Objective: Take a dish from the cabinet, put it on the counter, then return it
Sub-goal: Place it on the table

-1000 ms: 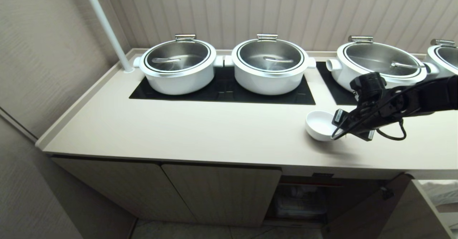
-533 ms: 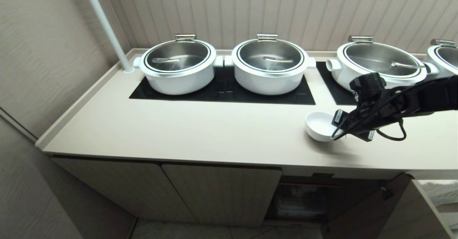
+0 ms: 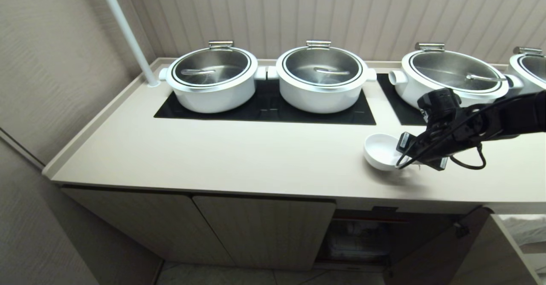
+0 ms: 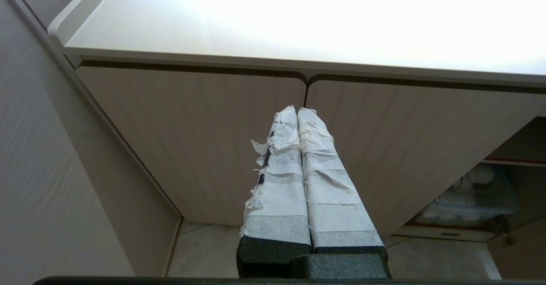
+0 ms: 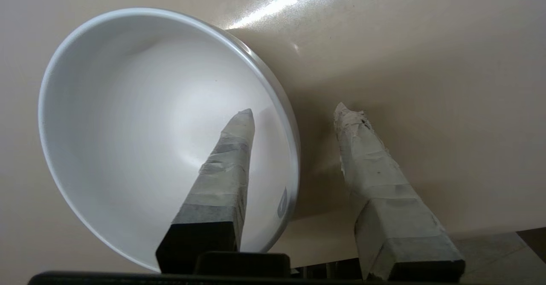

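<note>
1. Head view: the dish sits on the counter — take-out and set-down look done.
2. Right gripper straddles its rim, fingers parted, gripping nothing.
3. Left — return to cabinet below.

Head view: looking down from above over the bench. Left wrist view: facing the cabinet doors from above, sharing the bench edge. Right wrist view: hovering close over the dish, shared with head view.
</note>
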